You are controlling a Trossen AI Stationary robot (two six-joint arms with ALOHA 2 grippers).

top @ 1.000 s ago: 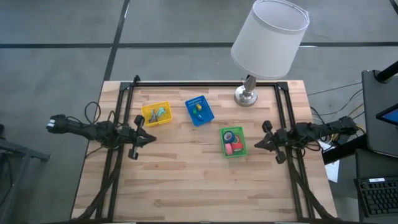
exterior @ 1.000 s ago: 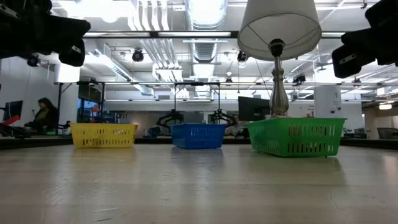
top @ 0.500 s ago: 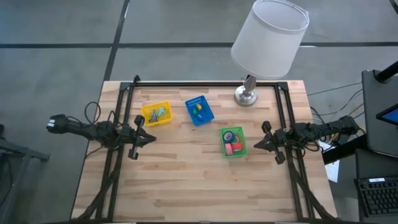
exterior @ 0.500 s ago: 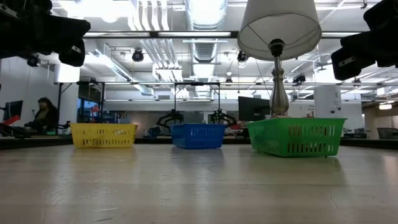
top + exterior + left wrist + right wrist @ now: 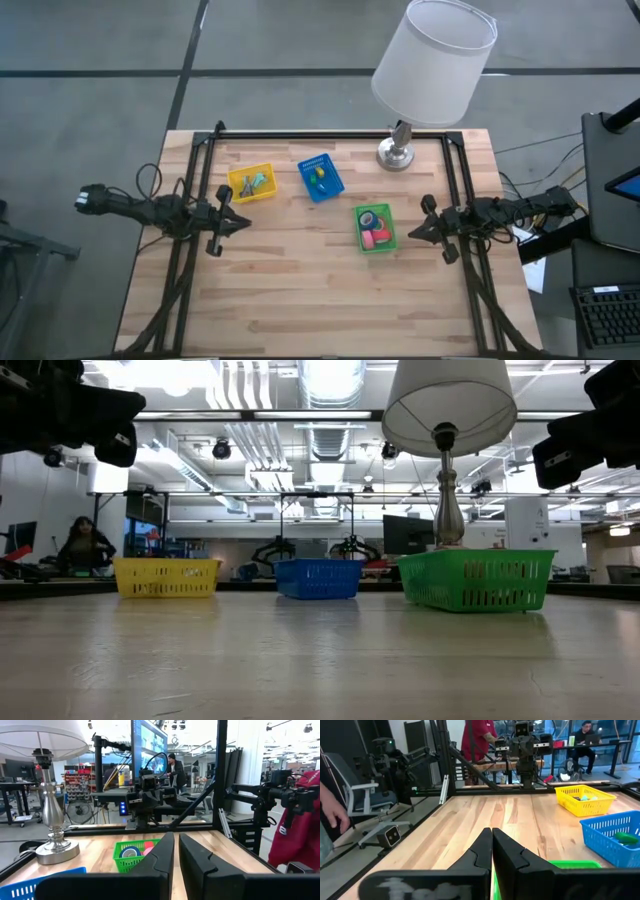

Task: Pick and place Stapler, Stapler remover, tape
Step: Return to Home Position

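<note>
At the 9 o'clock edge of the counter [image 5: 300,300] my left hand [image 5: 238,222] hangs empty, its fingers drawn together with only a thin slit between them. At 3 o'clock my right hand [image 5: 417,232] is empty too, fingers touching. The tape [image 5: 381,236] lies in the green bin [image 5: 358,232], near my right hand on its 9 o'clock side. One roll is blue and the rest are red or pink, overlapping so that I cannot count them. From counter height the bin's walls hide them. What sits in the yellow bin [image 5: 252,198] at 10 o'clock and the blue bin [image 5: 304,172] at 12 o'clock is too small to name.
</note>
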